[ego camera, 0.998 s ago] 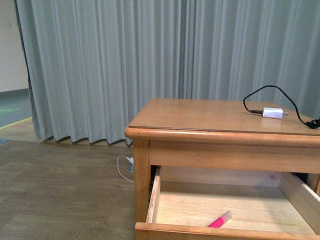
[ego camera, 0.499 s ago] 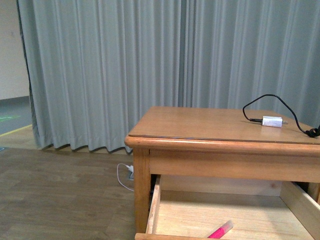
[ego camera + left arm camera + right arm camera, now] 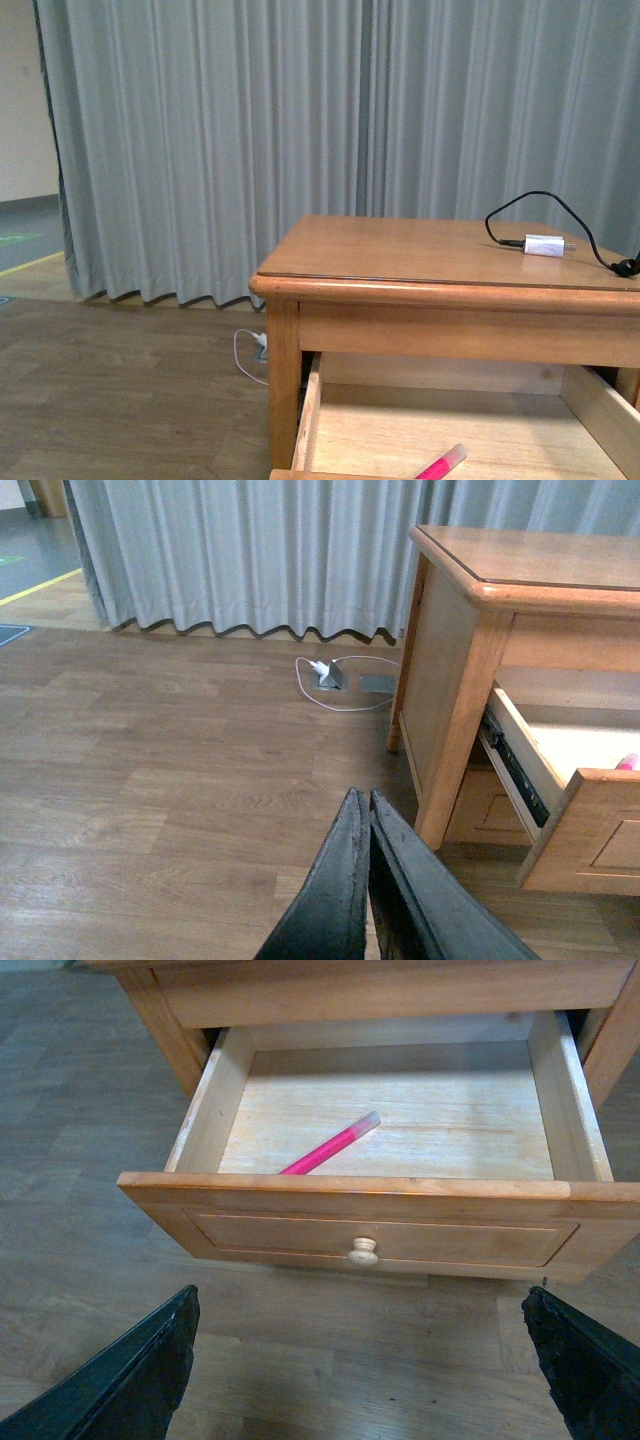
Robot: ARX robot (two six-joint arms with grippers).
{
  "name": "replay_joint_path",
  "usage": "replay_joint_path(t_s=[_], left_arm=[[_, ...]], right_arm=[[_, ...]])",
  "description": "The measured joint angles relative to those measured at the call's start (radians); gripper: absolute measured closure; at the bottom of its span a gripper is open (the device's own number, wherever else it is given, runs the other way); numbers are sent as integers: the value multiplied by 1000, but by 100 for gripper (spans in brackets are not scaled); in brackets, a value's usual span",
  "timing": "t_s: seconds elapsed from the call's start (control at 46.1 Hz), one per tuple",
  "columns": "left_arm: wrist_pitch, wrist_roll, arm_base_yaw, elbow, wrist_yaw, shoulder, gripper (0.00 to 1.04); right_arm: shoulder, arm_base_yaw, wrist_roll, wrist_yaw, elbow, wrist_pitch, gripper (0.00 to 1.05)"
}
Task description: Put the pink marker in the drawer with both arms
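Lying whole in drawer (image 3: 450, 1241): pink marker (image 3: 330, 1147)

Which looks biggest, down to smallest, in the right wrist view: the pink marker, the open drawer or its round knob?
1. drawer, by far the largest, spanning most of the picture
2. pink marker, lying inside it
3. knob, smallest, though it sits nearer the camera than the marker
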Motion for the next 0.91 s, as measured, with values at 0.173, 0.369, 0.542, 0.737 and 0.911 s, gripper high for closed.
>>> replay_joint_path(t_s=[0.173, 0.369, 0.542, 0.737, 0.911], left_arm=[[0, 0, 0, 0, 0, 0, 101], [0, 0, 0, 0, 0, 0, 82], [0, 0, 0, 0, 0, 0, 41], [0, 2, 0, 0, 0, 0, 6], [0, 3, 0, 0, 0, 0, 6]], right_arm=[[0, 0, 0, 0, 0, 0, 8], [0, 0, 0, 0, 0, 0, 8], [0, 0, 0, 0, 0, 0, 8], [22, 37, -89, 248, -18, -108, 8], [35, -50, -125, 119, -96, -133, 8]])
